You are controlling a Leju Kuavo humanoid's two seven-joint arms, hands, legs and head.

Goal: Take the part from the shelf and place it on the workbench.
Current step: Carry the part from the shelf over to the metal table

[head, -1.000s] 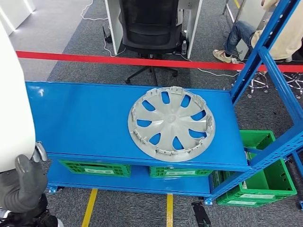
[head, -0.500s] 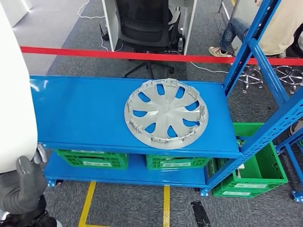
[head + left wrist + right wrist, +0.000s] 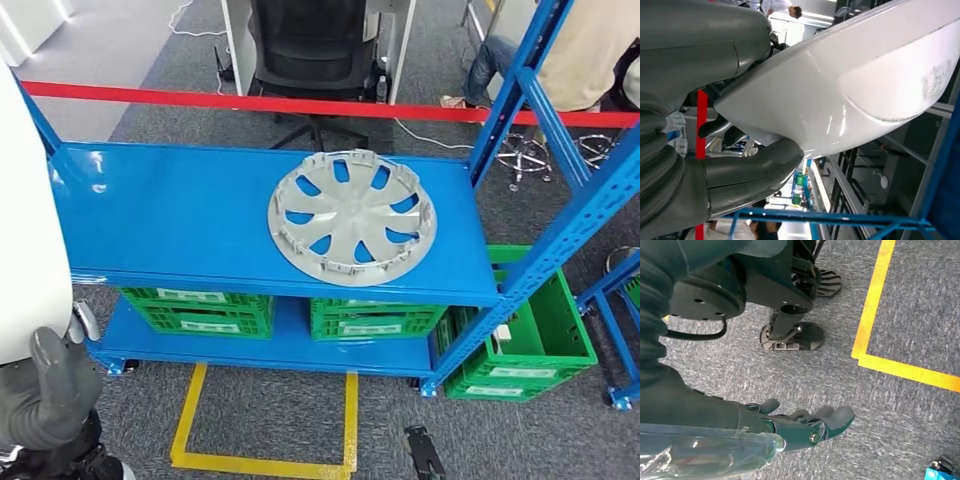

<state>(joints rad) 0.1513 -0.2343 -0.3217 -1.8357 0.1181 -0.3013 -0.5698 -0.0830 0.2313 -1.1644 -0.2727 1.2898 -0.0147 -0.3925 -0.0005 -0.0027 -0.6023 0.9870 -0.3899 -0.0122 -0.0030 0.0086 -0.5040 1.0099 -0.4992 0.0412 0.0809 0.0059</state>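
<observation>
A: Start at the fingers. Right hand (image 3: 806,427): dark fingers (image 3: 836,416) lie nearly straight and slightly apart, holding nothing, hanging low over grey carpet beside a yellow floor tape line (image 3: 881,315). Arm down at the side, I'd judge, because the left hand does the holding.

B: Left hand (image 3: 53,385): grey ribbed cover and thick thumb, gripping the edge of a large glossy white panel, the part. How far its fingers are spread I cannot tell; the panel is visibly held.

A: Outward, then. Another item, a round silver-grey plastic wheel cover with curved spokes and clip tabs round the rim (image 3: 352,216), lies flat on the top board of the blue painted steel shelf (image 3: 173,215), right of centre, well apart from both hands.

B: Broad, thin, light-looking.

A: Green slotted plastic crates (image 3: 198,310) below; red barrier tape (image 3: 226,100) behind.
</observation>
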